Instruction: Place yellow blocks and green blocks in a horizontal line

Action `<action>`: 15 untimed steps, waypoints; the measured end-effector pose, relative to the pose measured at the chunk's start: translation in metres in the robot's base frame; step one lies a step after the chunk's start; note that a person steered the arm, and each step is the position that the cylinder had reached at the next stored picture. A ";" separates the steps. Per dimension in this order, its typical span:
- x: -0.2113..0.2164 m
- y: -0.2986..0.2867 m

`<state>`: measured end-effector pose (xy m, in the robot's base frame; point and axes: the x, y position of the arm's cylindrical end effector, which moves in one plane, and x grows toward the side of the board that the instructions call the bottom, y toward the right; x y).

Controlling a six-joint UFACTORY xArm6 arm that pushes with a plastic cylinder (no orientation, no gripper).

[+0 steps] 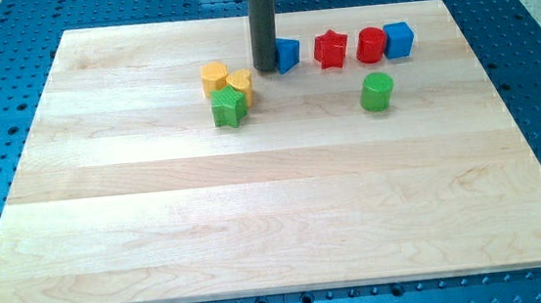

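My tip [266, 67] rests on the board near the view's top centre, touching the left side of a blue block [288, 54]. Just to its left and below sit a yellow hexagon block [214, 78] and a second yellow block [240, 82], side by side. A green star block [229, 107] lies directly below them, touching both. A green cylinder [376, 92] stands alone on the right, about level with the green star.
A red star block [331, 49], a red cylinder [370, 45] and a blue cube [398, 39] form a row along the view's top right. The wooden board [257, 221] lies on a blue perforated table.
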<state>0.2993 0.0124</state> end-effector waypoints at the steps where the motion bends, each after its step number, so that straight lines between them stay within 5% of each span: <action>1: -0.004 -0.007; 3: 0.042 -0.101; 6: 0.101 -0.095; 8: 0.105 0.019; 11: 0.139 0.088; 13: 0.100 0.070; 15: 0.100 0.183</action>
<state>0.3996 0.1956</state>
